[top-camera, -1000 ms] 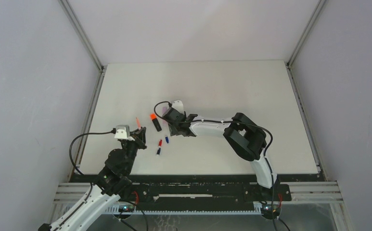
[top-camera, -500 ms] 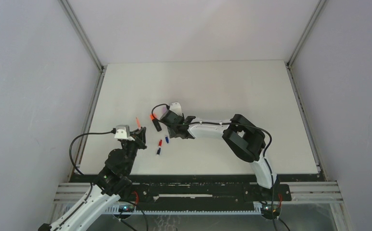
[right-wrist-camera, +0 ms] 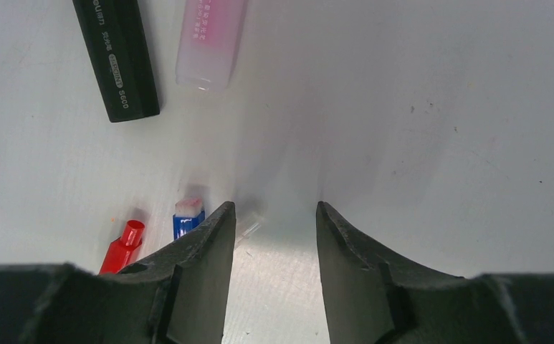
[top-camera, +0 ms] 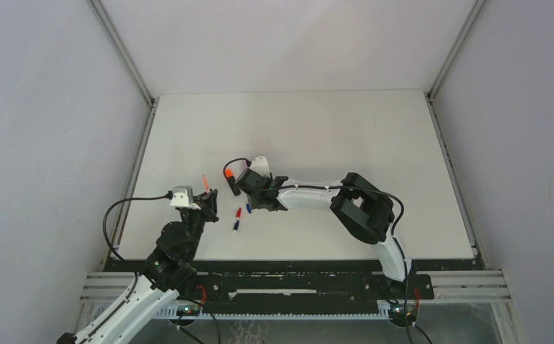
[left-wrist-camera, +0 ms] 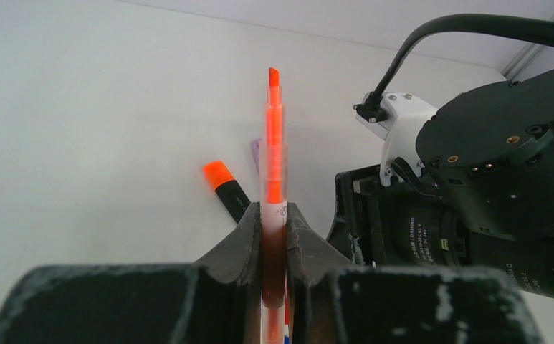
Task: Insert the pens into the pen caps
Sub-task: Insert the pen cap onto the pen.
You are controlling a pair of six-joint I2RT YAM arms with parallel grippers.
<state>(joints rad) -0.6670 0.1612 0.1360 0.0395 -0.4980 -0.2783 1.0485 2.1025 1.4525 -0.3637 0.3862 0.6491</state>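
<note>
My left gripper [left-wrist-camera: 274,215] is shut on a thin orange pen [left-wrist-camera: 274,158], whose tip points up and away; the top view shows this orange pen [top-camera: 205,182] at the table's left side. My right gripper [right-wrist-camera: 275,208] hangs open just above the table, with nothing between its fingers. Beside its left finger lie a pale clear cap [right-wrist-camera: 249,228], a blue cap [right-wrist-camera: 188,219] and a red cap [right-wrist-camera: 122,247]. Ahead of it lie a black highlighter [right-wrist-camera: 116,57] and a lilac-pink highlighter [right-wrist-camera: 211,43]. The black highlighter [top-camera: 231,180] has an orange end.
In the top view the right gripper [top-camera: 257,203] is left of centre, with the red cap [top-camera: 239,213] and a small blue piece [top-camera: 236,225] just left of it. The right arm's wrist [left-wrist-camera: 489,179] fills the right of the left wrist view.
My right gripper has shifted slightly left and nearer, over the small caps. The left arm and its orange pen have not moved.
</note>
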